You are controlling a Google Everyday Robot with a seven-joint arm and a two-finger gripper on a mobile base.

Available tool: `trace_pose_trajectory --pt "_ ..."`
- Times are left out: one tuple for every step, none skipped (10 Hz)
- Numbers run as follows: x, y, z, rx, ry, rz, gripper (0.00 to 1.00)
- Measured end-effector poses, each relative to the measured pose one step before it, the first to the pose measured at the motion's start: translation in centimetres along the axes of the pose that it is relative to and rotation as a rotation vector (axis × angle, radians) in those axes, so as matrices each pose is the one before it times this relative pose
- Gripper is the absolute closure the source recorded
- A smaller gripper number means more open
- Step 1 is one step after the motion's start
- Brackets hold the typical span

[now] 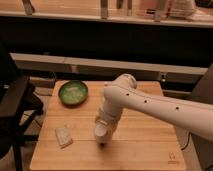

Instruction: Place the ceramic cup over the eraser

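My white arm reaches down from the right to the middle of the wooden table [145,150]. The gripper [102,137] is at its tip, well above the table top. A plain white tapered shape at the tip looks like the ceramic cup [101,130], sitting right at the gripper. A small dark patch shows just under it; I cannot tell whether that is shadow or the eraser. No black eraser shows clearly anywhere else; the arm and cup may hide it.
A green bowl [73,92] stands at the table's back left. A pale speckled rectangular block [63,136] lies at the front left, a little left of the gripper. A dark chair [15,107] stands left of the table.
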Motion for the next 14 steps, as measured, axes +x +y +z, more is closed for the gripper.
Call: trace_pose_trajectory --pt "0.088 0.028 0.049 -0.00002 0.00075 0.00103 0.61" --pt "0.071 0.03 0.016 -0.00012 0.00004 0.00124 0.61" --pt "0.079 0.034 0.036 -0.00027 -0.00035 0.00189 0.57" --pt "0.11 0.048 0.02 -0.00033 -0.00054 -0.00044 0.46" --pt "0.091 0.028 0.061 -0.00095 0.00033 -0.0003 0.37" --pt "0.1 0.015 0.112 -0.00102 0.00043 -0.00019 0.31" --pt "0.113 0.011 0.096 -0.00038 0.00063 0.00083 0.31" --pt "0.067 -0.013 0.056 0.0009 -0.00018 0.00087 0.35" --pt "0.062 -0.006 0.058 -0.00036 0.00009 0.00025 0.38" --pt "0.091 0.025 0.031 -0.00001 0.00037 0.00065 0.37" --pt "0.088 0.016 0.037 0.00005 -0.00029 0.00087 0.29" --pt "0.103 -0.007 0.086 -0.00051 0.00017 0.00042 0.22" --pt "0.049 -0.039 0.041 -0.00004 0.00012 -0.00035 0.21" --pt "0.105 0.009 0.068 -0.00032 0.00019 0.00067 0.21"
